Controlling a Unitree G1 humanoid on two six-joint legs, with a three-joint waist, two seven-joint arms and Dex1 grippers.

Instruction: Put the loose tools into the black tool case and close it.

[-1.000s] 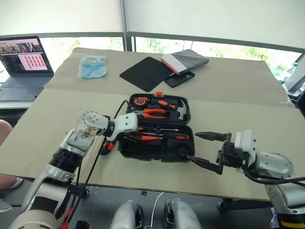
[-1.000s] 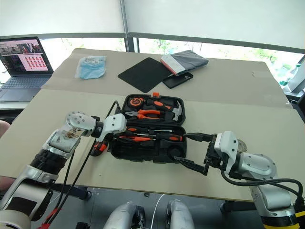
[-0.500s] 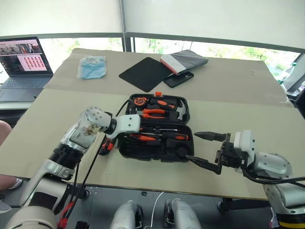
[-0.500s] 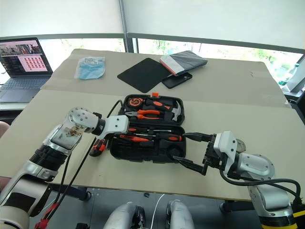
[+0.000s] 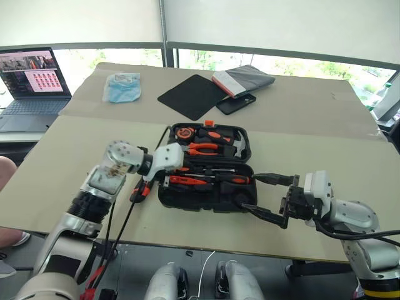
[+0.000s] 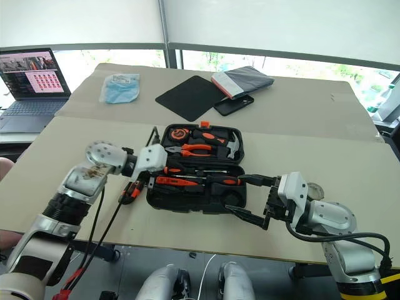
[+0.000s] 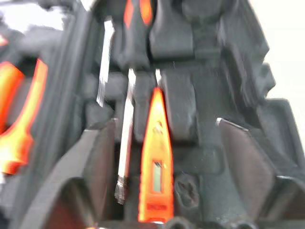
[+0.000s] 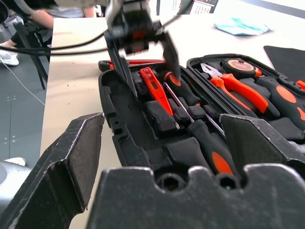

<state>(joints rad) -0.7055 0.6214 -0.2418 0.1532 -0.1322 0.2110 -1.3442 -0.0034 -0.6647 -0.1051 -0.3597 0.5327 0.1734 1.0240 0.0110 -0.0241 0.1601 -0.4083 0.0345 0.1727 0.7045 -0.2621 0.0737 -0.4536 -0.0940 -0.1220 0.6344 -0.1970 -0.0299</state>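
The black tool case (image 5: 206, 195) lies open in the middle of the table. Its near half holds the slim orange tester screwdriver (image 7: 156, 167) and black-and-orange screwdrivers (image 8: 214, 155) in moulded slots. My left gripper (image 8: 150, 81) hangs open just over the tester at the case's left end, fingers (image 7: 97, 162) either side of it and not touching it. A black-and-orange tool (image 5: 140, 189), probably the utility knife, lies loose on the table left of the case. My right gripper (image 5: 250, 192) stands open at the case's near right corner, holding nothing.
The far half of the case carries pliers (image 5: 203, 148), a hammer (image 5: 234, 145) and a tape measure (image 5: 183, 132). Behind it lie a black mat (image 5: 192, 95), a phone (image 5: 235, 103), a grey bundle (image 5: 244, 78) and a blue packet (image 5: 122, 86). A laptop (image 5: 31, 78) stands far left.
My left gripper has opened and risen a little, leaving the orange tester lying in its slot. The right arm has stayed where it was.
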